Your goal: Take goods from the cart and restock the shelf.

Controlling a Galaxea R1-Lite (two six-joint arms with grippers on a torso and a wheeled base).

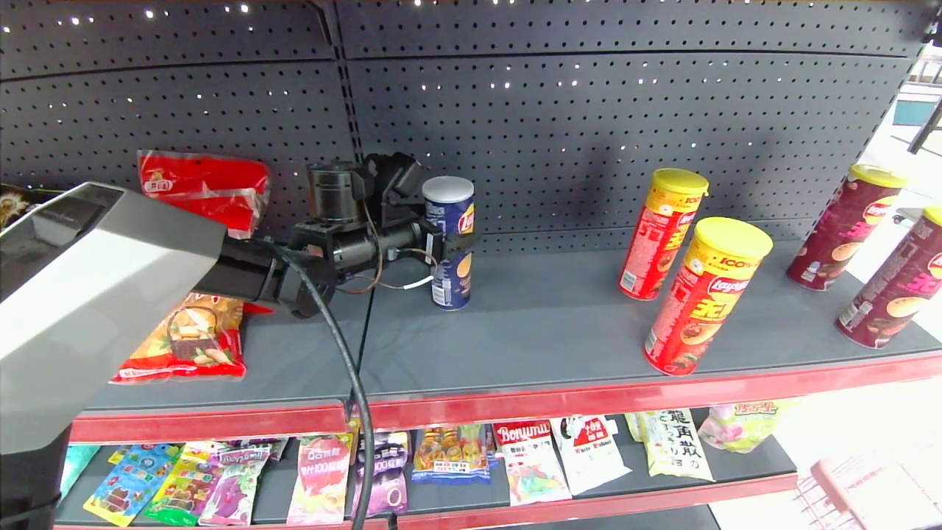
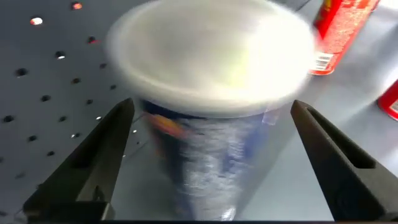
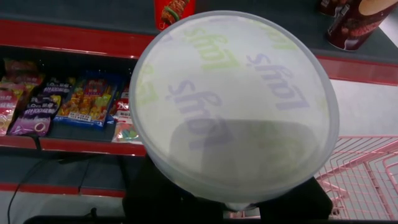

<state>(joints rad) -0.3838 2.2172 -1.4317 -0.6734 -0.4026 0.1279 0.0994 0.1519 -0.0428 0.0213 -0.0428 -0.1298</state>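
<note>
A grey shelf (image 1: 552,324) with a red front edge stands before a dark pegboard (image 1: 589,110). At its far left a red snack bag (image 1: 199,188) leans against the pegboard, with the left arm crossing in front of it.

The left gripper (image 1: 452,244) is at a blue chip can (image 1: 455,283), which stands upright with its white lid on, towards the back of the shelf and left of centre. In the left wrist view the black fingers (image 2: 93,168) sit one on each side of the can, spread wide, with a thin gap on both sides.

Further right stand two red cans (image 1: 706,294) with yellow lids, one behind the other. Two maroon cans (image 1: 846,228), also with yellow lids, are near the right end.

On the lower shelf (image 1: 647,504) a row of colourful snack packets (image 1: 449,456) lies flat. A pink wire cart (image 1: 861,478) shows at the bottom right.

The right gripper (image 3: 186,199) holds a second can (image 3: 236,106), whose translucent white lid faces the wrist camera. It is out in front of the shelves, beside the cart.
</note>
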